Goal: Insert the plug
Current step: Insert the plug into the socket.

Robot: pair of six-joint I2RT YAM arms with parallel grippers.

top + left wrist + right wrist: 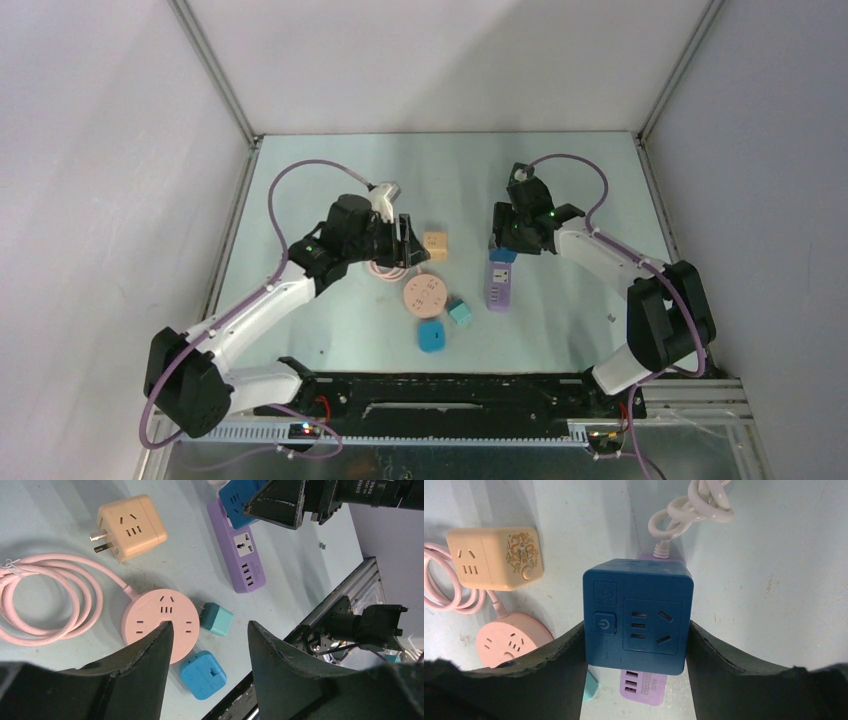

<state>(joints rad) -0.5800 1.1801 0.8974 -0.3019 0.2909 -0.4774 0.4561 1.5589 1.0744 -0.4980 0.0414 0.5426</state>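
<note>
alignment is what we are minding, right gripper (636,640) pinching the blue cube adapter (636,612) square over the purple power strip (644,687), left gripper (207,630) spread empty.

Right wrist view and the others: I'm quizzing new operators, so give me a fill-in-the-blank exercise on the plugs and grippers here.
1. The right gripper is shut on a cube adapter coloured ____.
2. Beneath that cube lies the power strip, whose colour is ____.
3. The left gripper, its fingers open, holds ____.
4. The round socket has a coiled cable coloured ____.
Missing: blue; purple; nothing; pink.
</note>
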